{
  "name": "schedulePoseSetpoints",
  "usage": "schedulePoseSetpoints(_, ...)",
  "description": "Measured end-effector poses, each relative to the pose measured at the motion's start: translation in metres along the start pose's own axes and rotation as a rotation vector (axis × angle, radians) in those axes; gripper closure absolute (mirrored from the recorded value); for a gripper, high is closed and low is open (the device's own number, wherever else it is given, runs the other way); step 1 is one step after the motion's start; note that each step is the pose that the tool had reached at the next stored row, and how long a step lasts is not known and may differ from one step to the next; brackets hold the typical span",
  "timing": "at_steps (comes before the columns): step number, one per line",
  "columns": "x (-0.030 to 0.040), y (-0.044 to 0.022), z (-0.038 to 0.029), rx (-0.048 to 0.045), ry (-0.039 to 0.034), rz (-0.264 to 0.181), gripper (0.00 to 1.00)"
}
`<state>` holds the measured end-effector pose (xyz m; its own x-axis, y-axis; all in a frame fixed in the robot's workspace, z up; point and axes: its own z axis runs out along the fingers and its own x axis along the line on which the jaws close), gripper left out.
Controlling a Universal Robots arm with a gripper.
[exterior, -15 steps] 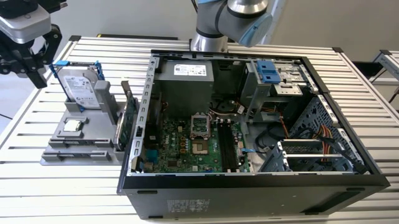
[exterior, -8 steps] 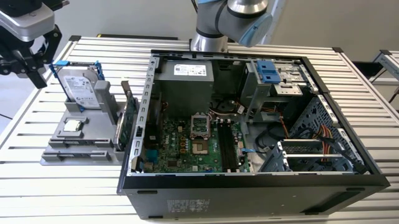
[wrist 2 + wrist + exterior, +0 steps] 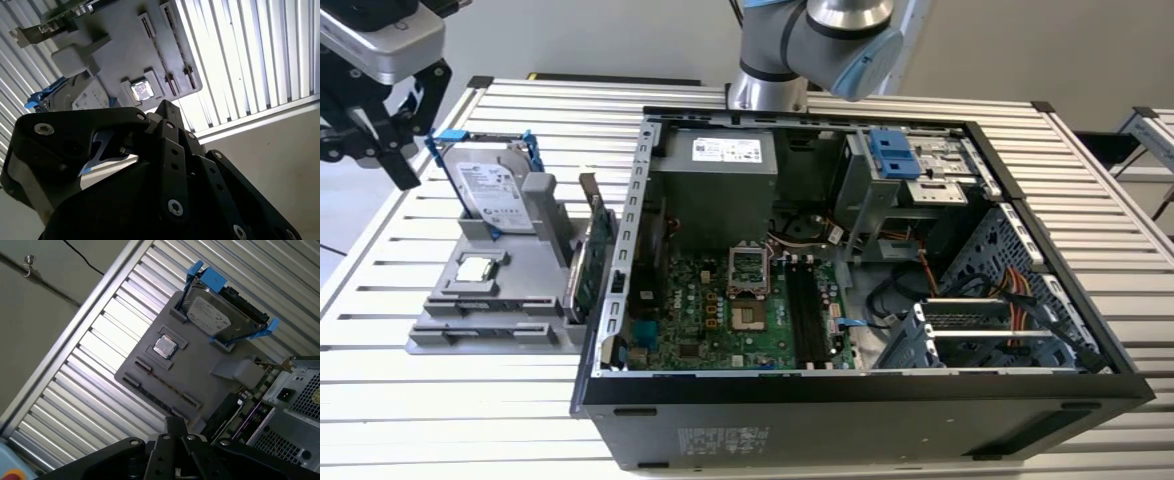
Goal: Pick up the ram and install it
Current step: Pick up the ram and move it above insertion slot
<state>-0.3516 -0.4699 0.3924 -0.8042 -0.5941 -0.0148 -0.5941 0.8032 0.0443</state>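
in both wrist views the black gripper (image 3: 167, 112) looms closest, much of its body cut off by the frame edge. whether it stands open or closed i cannot tell, nor whether it has hold of anything. in the exterior view it hangs at that view's left, partly cut off, near the hard drive (image 3: 494, 195) but apart from it.

past the gripper a grey holder (image 3: 205, 367) lies on the slatted table (image 3: 115, 325). a thin dark strip, seemingly the ram (image 3: 166, 383), stands on edge in one of the holder's slots, too slim to make out clearly. near it a square chip (image 3: 164, 346) sits in a recess. farther on, the hard drive leans in its blue rails.

a green card (image 3: 591, 265) stands on edge between holder and case (image 3: 854, 400). the case lies open, its board partly hidden by cables and a drive cage. behind it the arm (image 3: 834, 40) rises, cut off above.
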Motion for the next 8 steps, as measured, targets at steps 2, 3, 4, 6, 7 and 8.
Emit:
schedulePoseSetpoints(2,0.0,0.0,0.0,-0.0002,0.0006,-0.014,1.0)
schedulePoseSetpoints(3,0.0,0.0,0.0,-0.0003,0.0009,-0.021,1.0)
schedulePoseSetpoints(4,0.0,0.0,0.0,-0.0004,0.0012,-0.026,1.0)
schedulePoseSetpoints(6,0.0,0.0,0.0,-0.0005,0.0016,-0.037,1.0)
schedulePoseSetpoints(7,0.0,0.0,0.0,-0.0006,0.0019,-0.041,1.0)
schedulePoseSetpoints(8,0.0,0.0,0.0,-0.0006,0.0021,-0.046,1.0)
